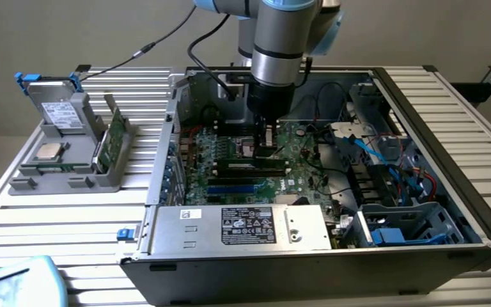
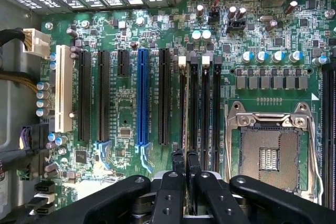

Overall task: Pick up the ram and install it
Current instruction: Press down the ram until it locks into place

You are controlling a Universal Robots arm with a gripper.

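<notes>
Ram between fingers, claw narrow over motherboard slots.

The ram, a long thin green circuit-board stick, stands on its long edge at the motherboard's memory slots. That puts it inside the open black computer case, near the middle of the exterior view. A small square silver processor chip lies in a grey plastic holder on the slatted metal tabletop, on the exterior view's left. The black claw has the ram between its fingers. It hangs inside the case, low over the large green motherboard, with its fingers drawn narrow, almost together. They line up with the row of long black memory slots, next to the open silver-framed processor socket.
</notes>
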